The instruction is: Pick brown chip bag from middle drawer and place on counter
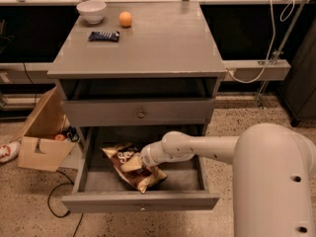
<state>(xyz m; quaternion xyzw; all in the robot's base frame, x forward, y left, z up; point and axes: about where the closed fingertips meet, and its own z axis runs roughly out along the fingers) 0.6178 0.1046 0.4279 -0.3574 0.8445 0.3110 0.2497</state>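
Note:
The brown chip bag [129, 165] lies in the open middle drawer [140, 202], left of its middle, dark brown with cream-yellow ends and white lettering. My white arm reaches in from the right, and my gripper [139, 163] sits down on the bag's middle, touching it. The grey counter [163, 43] is the cabinet's top slab, above the drawers.
On the counter's back left stand a white bowl [91, 10], an orange [125, 19] and a dark-blue candy bar wrapper [103, 36]. The upper drawer [140, 113] is shut. An open cardboard box [42, 132] stands on the floor at the left.

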